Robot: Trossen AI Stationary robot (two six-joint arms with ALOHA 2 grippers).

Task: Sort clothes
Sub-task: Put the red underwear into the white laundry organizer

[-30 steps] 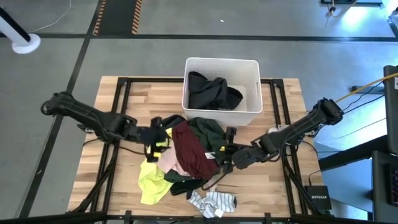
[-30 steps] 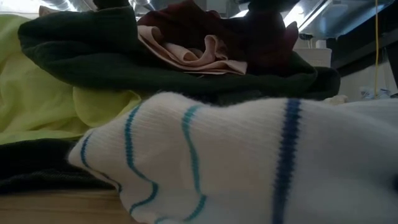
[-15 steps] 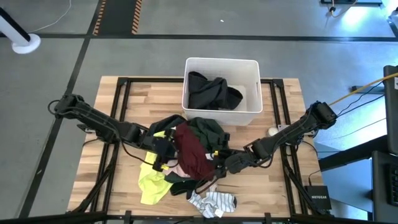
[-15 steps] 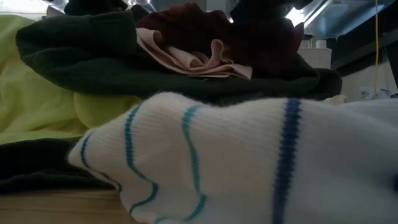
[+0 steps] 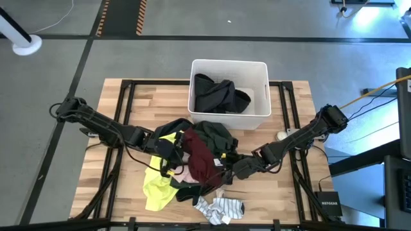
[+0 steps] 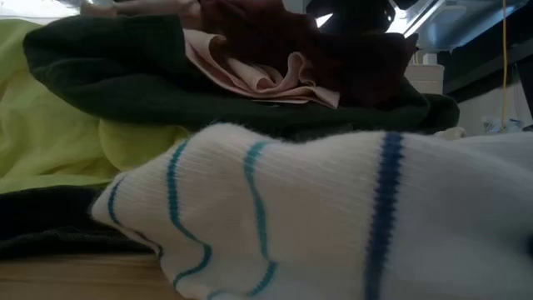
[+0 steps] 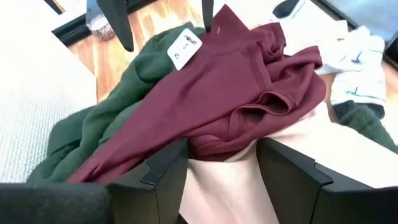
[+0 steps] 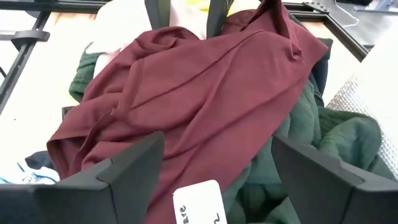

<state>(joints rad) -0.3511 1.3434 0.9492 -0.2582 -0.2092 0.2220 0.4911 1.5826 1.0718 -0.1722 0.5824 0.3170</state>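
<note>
Both grippers moved inward to the clothes pile, left gripper (image 5: 172, 156) jaws open around maroon garment (image 5: 200, 158) and pink fabric (image 7: 230, 186), right gripper (image 5: 226, 165) jaws wide open at its other side, mid-tabletop (image 5: 270, 192), black garment (image 5: 218, 95) in white bin (image 5: 260, 117)

Maroon garment (image 5: 200, 159), dark green garment (image 5: 215, 133), white bin (image 5: 262, 90)
</note>
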